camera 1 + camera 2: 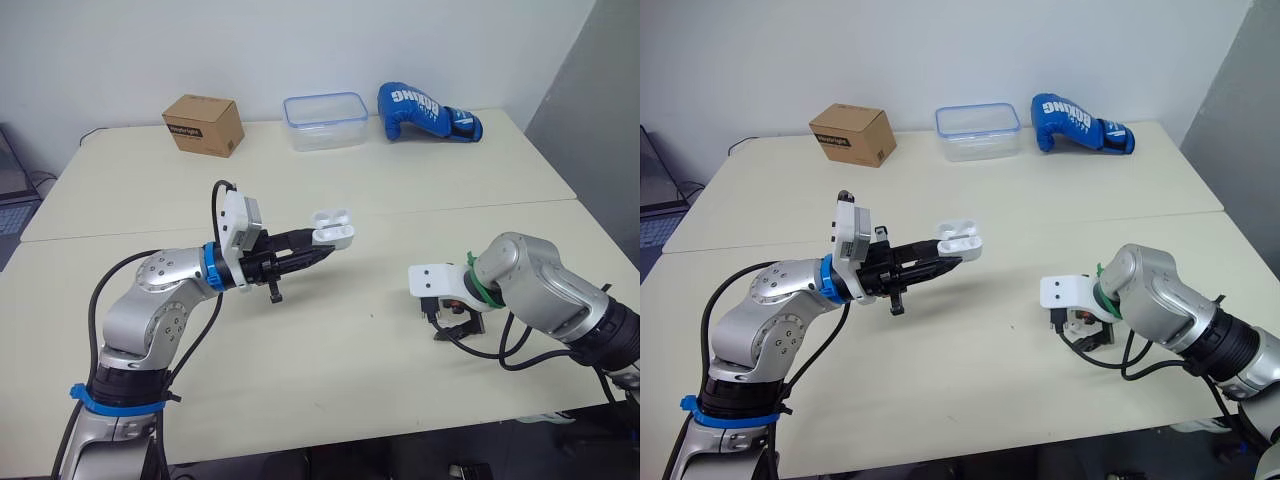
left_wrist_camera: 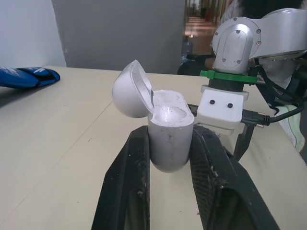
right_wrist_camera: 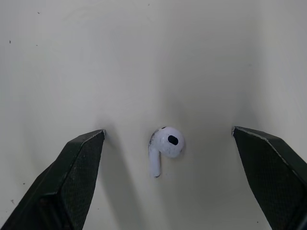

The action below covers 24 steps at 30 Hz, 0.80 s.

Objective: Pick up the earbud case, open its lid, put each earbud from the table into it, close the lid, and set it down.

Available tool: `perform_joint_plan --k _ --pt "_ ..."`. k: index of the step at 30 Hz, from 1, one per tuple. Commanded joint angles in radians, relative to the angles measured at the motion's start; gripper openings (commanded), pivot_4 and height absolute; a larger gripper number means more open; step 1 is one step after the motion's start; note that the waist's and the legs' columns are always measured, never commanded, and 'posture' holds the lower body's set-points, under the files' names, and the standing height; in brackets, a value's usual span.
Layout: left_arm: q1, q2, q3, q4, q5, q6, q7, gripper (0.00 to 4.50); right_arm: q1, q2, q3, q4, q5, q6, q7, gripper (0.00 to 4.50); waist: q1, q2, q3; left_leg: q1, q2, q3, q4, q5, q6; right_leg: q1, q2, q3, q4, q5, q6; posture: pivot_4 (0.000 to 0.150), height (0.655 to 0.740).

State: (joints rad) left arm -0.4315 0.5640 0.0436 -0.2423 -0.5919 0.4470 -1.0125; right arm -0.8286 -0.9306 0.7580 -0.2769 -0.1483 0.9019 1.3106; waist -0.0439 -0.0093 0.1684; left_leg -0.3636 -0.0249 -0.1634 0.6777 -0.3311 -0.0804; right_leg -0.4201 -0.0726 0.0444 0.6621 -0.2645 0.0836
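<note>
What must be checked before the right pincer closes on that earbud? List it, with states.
1. Grip: left pincer shut on earbud case, clear of table: ok.
2. Opening: lid open: ok.
3. Approach: right pincer open: ok.
4. Target: earbud lies on table between its fingers, untouched: ok.
5. Room: wells in the case free: cannot tell.

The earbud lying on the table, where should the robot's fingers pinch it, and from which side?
Probably the round head, pinched across its sides from straight above. The earbud lies flat on the table, its thin stem offering little to hold, and the right gripper hangs over it, open, one finger on either side.
</note>
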Motion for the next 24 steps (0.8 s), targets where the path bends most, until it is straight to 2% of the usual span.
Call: perform_joint_plan --k 1,24 --pt "-0.002 0.003 0.005 -0.039 -0.009 -0.011 0.005 0.78 0.011 -0.008 -0.008 -0.011 -0.016 -0.013 0.015 4.45 0.003 0.000 0.000 0.000 0.000 0.000 0.000 0.000 0.000 0.000 0.000 0.000 0.000 0.000 0.000 0.150 0.7400" --pt "-0.003 0.000 -0.003 -0.034 -0.005 -0.014 0.002 0.78 0.006 -0.014 -0.060 -0.031 -0.019 0.017 0.047 4.45 0.011 0.000 0.000 0.000 0.000 0.000 0.000 0.000 0.000 0.000 0.000 0.000 0.000 0.000 0.000 0.150 0.7400"
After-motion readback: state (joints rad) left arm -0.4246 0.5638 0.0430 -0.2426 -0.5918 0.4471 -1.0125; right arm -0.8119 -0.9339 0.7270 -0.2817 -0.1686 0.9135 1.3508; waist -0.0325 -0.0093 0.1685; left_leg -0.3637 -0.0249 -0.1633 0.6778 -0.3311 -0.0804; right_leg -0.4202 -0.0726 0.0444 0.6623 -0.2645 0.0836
